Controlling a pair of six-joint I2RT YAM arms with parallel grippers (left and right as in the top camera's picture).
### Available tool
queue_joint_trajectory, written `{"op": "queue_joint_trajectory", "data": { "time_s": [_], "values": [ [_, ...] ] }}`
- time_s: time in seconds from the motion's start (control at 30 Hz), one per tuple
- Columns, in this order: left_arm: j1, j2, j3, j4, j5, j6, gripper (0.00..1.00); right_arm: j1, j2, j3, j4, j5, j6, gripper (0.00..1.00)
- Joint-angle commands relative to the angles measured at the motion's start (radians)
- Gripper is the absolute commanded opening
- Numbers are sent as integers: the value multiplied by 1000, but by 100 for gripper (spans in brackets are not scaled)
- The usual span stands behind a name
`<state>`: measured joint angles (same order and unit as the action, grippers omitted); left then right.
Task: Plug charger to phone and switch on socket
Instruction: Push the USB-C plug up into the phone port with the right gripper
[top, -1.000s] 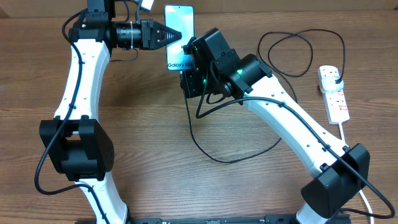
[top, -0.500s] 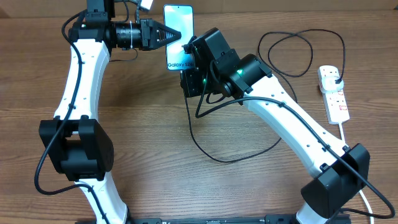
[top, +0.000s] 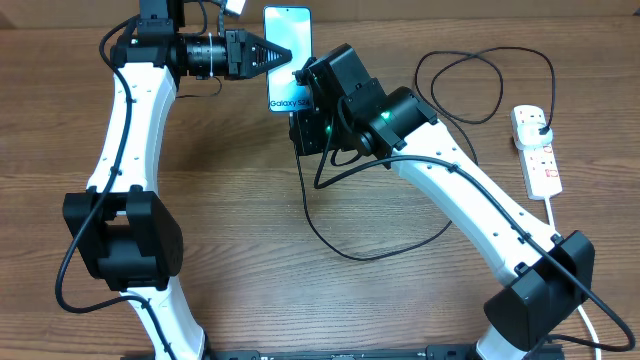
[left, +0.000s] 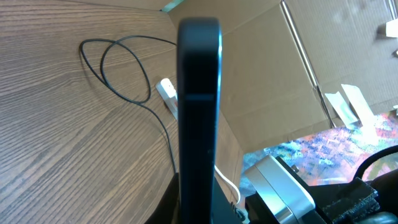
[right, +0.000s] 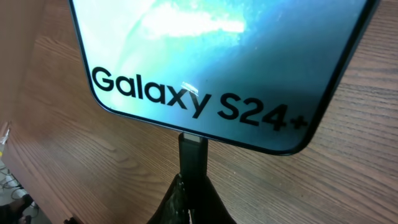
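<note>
Phone (right: 205, 56) teal-screened, "Galaxy S24+" lettering; left fingers (top: 266, 55) clamped on its edge, right fingers (right: 211, 208) pinching charger (right: 193, 152) connector

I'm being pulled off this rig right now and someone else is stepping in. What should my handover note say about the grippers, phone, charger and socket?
Left gripper: shut on the phone, gripping one long edge.
Right gripper: shut on the charger at its connector, which meets the phone's lower short edge. Full seating cannot be confirmed.
The socket lies on the right, with the charger's white plug apparently in it.
Done: connector brought to the port.
Left: confirm it is seated, release, then switch on the socket. The switch state is unreadable.
</note>
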<state>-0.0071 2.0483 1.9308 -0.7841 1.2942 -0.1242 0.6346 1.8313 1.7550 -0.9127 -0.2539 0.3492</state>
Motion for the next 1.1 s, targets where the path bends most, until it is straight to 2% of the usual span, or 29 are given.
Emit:
{"op": "queue_joint_trajectory", "data": {
  "time_s": [0.0,0.33,0.8,1.07],
  "values": [
    [0,-14,15,7,56,24,4,-2,-49,27,7,-1,11,4],
    [5,-14,15,41,30,31,4,-2,-63,27,-14,-1,11,4],
    [6,-14,15,41,116,19,4,-2,-64,27,-8,-2,11,4],
    [6,-14,15,41,116,20,4,-2,-64,27,-3,-2,15,4]
  ]
}}
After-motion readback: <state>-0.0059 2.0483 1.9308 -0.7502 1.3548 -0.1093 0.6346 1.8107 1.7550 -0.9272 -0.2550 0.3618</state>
